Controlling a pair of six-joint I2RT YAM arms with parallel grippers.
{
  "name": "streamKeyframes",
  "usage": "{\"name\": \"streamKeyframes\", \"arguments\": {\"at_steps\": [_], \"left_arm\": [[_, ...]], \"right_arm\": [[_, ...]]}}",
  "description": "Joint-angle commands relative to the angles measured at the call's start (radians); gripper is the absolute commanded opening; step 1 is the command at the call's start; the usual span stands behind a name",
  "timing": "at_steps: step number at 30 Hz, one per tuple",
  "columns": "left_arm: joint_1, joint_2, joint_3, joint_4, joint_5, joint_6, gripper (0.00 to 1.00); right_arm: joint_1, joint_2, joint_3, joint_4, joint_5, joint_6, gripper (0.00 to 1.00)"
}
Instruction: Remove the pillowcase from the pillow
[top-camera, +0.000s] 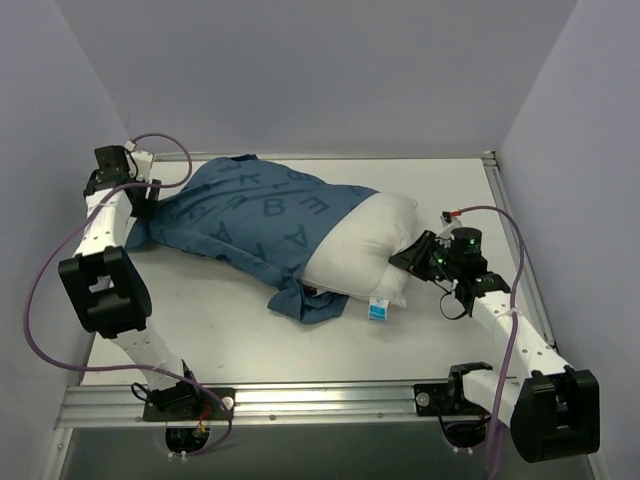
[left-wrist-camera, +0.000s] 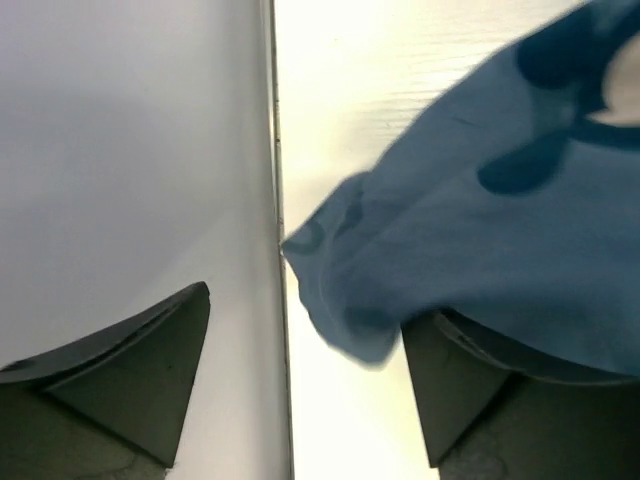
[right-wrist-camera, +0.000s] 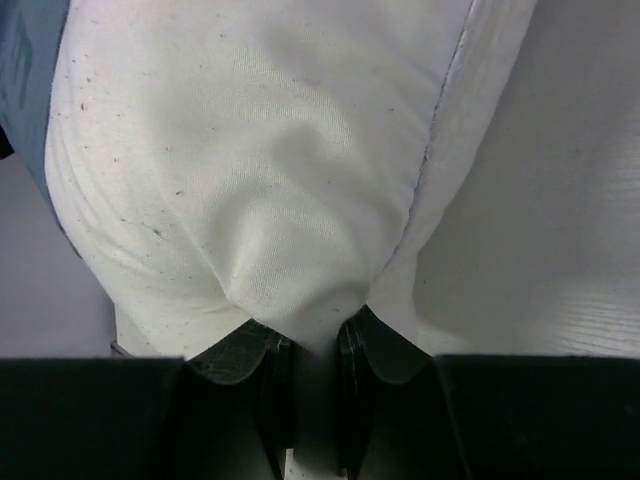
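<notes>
The blue lettered pillowcase (top-camera: 245, 215) lies across the table and covers the left part of the white pillow (top-camera: 365, 245). The pillow's right end sticks out bare, with a small blue-and-white tag (top-camera: 378, 308) at its near corner. My left gripper (top-camera: 148, 208) is at the pillowcase's far-left end. In the left wrist view it (left-wrist-camera: 310, 320) is open, jaws wide apart, and a pillowcase corner (left-wrist-camera: 450, 250) drapes over the right finger (left-wrist-camera: 470, 390) without being pinched. My right gripper (top-camera: 405, 262) is shut on a fold of the pillow (right-wrist-camera: 250, 180), pinched between its fingertips (right-wrist-camera: 312, 345).
The left wall (left-wrist-camera: 130, 150) stands close beside my left gripper, where the table edge (left-wrist-camera: 278, 300) meets it. Walls enclose the table at the back and right. A metal rail (top-camera: 300, 400) runs along the near edge. Purple cables (top-camera: 40, 300) loop off both arms.
</notes>
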Motion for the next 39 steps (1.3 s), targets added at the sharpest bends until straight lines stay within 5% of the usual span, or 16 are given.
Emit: {"name": "streamKeyframes", "arguments": {"at_steps": [1,6,10,15,18,26,31,35,39], "left_arm": [[-0.003,-0.181,0.002,-0.037,0.167,-0.030,0.87],[-0.133,-0.374,0.025,-0.144,0.451,-0.027,0.94],[-0.407,-0.414,0.057,-0.189,0.436,0.016,0.97],[-0.749,-0.223,0.190,-0.221,0.354,0.012,0.97],[-0.849,-0.045,0.345,-0.288,0.380,0.015,0.87],[-0.905,0.280,0.638,-0.431,0.364,0.073,0.74],[-0.900,0.307,0.657,-0.415,0.350,0.041,0.35],[-0.889,0.281,0.643,-0.387,0.347,0.032,0.32],[-0.863,0.285,0.664,-0.358,0.295,-0.008,0.10]], "right_arm": [[0.034,0.044,0.022,0.067,0.059,-0.022,0.00],[0.129,0.139,0.041,0.065,-0.013,-0.077,0.00],[0.287,0.182,0.051,0.038,-0.020,-0.110,0.00],[0.422,0.154,0.057,-0.055,0.059,-0.137,0.00],[0.444,0.136,0.019,-0.055,0.066,-0.122,0.00],[0.459,0.067,-0.057,-0.009,0.067,-0.067,0.00],[0.464,0.039,-0.054,-0.038,0.072,-0.070,0.00],[0.464,0.013,-0.077,-0.066,0.069,-0.044,0.00],[0.466,-0.062,-0.113,-0.100,0.085,-0.018,0.00]]}}
